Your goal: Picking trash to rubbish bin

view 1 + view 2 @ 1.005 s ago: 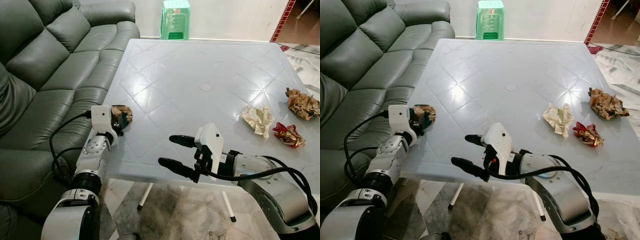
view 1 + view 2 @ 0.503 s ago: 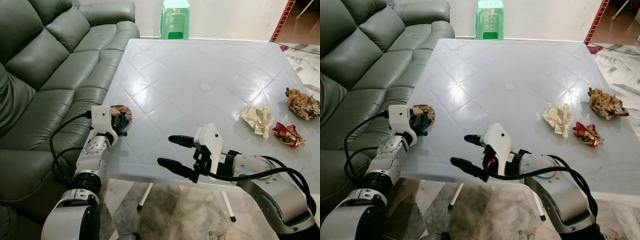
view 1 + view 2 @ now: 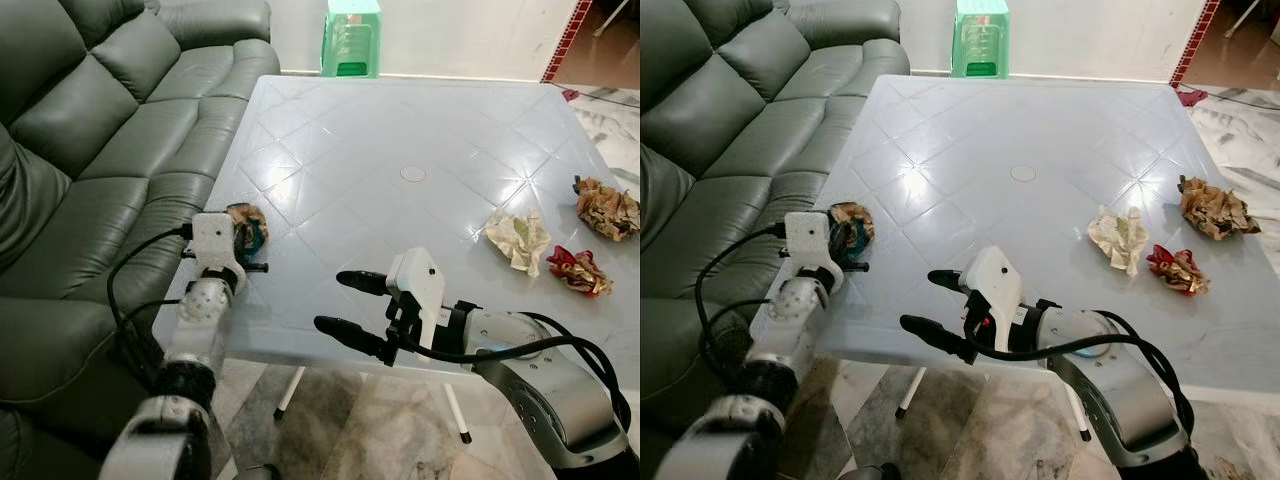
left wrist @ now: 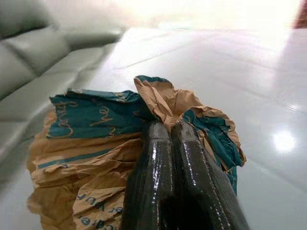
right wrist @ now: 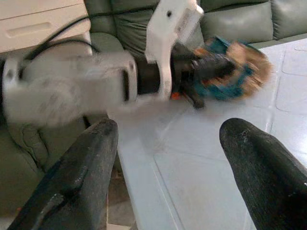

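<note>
Left gripper (image 3: 247, 236) at the left edge of the white diamond-patterned plastic tabletop (image 3: 400, 130), beside the grey-green leather sofa (image 3: 90, 130); black fingers (image 4: 163, 177) pressed together and clamped on the crumpled brown-and-teal paper wad (image 3: 248, 222); wad bunched around and ahead of the fingertips, teal printed panel to one side, brown folds over the tips, seen close in the left wrist view (image 4: 120, 143); wad at the tabletop's left edge, whether resting on the surface or lifted clear cannot be told.

Right gripper (image 3: 345, 303) over the near edge of the tabletop, two long black fingers (image 5: 268, 172) spread wide apart, nothing between them; pointed toward the left arm, wad blurred and well beyond the fingertips in the right wrist view (image 5: 235, 67); well apart from the wad.

Three more pieces lying on the right side of the tabletop, well away from both grippers: crumpled cream-and-green paper (image 3: 517, 238); just beside it, nearer the right edge, crumpled red-and-gold foil wrapper (image 3: 575, 270); farther back at the right edge, crumpled brown paper ball (image 3: 604, 208).

Green plastic stool (image 3: 350, 38) on the floor past the far edge of the tabletop; marble-patterned floor (image 3: 330, 420) below the near edge.
</note>
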Robot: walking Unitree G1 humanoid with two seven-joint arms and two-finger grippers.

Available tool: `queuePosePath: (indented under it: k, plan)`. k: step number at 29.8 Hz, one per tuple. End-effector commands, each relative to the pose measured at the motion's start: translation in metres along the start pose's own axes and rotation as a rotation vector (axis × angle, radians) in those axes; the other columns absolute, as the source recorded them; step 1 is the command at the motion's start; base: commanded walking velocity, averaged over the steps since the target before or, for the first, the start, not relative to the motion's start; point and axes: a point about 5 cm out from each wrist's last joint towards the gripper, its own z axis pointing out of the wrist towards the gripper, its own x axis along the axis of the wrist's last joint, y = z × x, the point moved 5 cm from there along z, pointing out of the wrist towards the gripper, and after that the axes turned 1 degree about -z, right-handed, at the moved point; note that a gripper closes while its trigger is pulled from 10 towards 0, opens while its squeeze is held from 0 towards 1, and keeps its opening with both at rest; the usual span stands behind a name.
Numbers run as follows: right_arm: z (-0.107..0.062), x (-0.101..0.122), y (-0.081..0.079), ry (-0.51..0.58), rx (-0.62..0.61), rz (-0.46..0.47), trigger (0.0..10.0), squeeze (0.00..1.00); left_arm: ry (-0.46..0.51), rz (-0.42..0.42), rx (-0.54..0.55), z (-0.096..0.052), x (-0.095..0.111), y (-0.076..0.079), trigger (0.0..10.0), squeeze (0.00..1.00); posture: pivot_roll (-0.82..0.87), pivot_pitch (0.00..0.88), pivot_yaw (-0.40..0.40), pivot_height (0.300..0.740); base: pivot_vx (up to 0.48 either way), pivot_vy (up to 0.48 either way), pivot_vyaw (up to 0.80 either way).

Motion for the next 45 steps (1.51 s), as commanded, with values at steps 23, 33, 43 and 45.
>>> queuePosePath:
  k: [23, 33, 43, 45]
  plan:
    - [-0.004, 0.019, 0.105, 0.112, -0.668, -0.075, 10.0, 0.0, 0.234, 0.028, -0.187, -0.052, 0.056, 0.031, 0.0, 0.0, -0.05, 0.043, 0.026, 0.74, 0.0, 0.0, -0.22]
    - [-0.024, -0.008, 0.136, -0.006, -0.949, -0.081, 10.0, 0.0, 0.181, 0.026, -0.217, -0.064, 0.053, 0.03, 0.0, 0.0, -0.02, 0.046, 0.049, 0.74, 0.0, 0.0, -0.78]
    - [-0.054, -0.024, 0.167, -0.102, -1.173, -0.13, 10.0, 0.0, 0.168, 0.041, -0.242, -0.068, 0.058, 0.027, 0.0, 0.0, 0.01, 0.057, 0.082, 0.74, 0.0, 0.0, -0.68]
    - [-0.059, -0.028, 0.173, -0.13, -1.21, -0.145, 10.0, 0.0, 0.163, 0.045, -0.25, -0.069, 0.059, 0.027, 0.0, 0.0, 0.01, 0.059, 0.085, 0.74, 0.0, 0.0, 0.0]
